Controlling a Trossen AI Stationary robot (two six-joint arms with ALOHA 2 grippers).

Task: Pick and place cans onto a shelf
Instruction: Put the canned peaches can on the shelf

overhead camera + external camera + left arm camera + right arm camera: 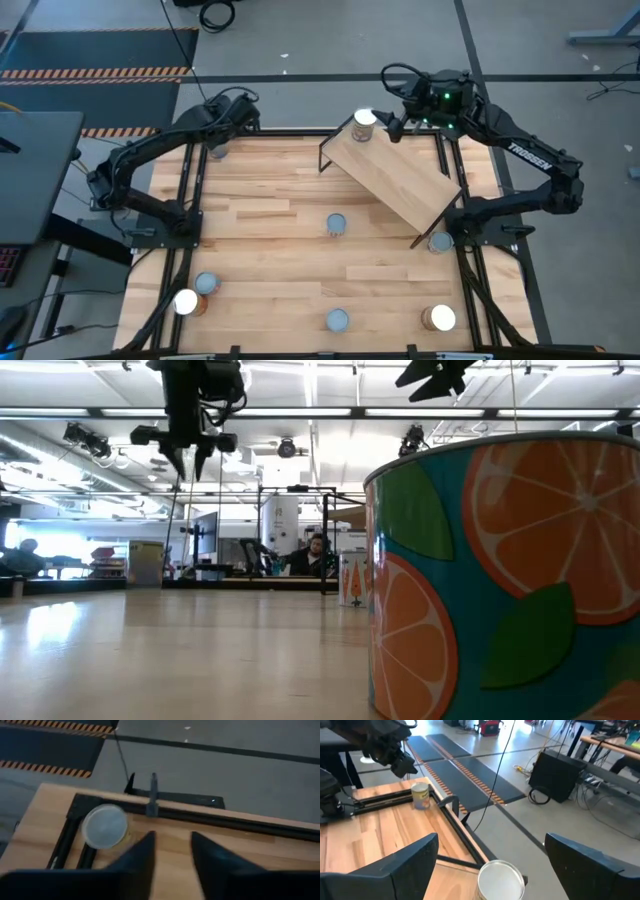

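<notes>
7 cans (336, 225) stand spread on the desk (270, 200), most well apart. The tilted shelf (395, 170) holds 1 can (364, 124) at its far corner. The right pincer (388, 124) hangs spread beside it. The left pincer (222, 135), fingers apart, hovers near a far-corner can (104, 825).

We note a butcher-block table (270, 210) with black rails along its sides. A light-wood shelf (395, 172) on a thin black wire frame stands on it at the far right, set at an angle; one can (364, 124) sits on the shelf's far corner.

Directly on the tabletop:
- a can at the centre (336, 225)
- a can at the far left corner (217, 150)
- a can just beside the shelf's near leg (440, 242)
- two cans close together at near left (206, 285) (187, 302)
- a can at near centre (338, 320)
- a can at near right (439, 319)
</notes>
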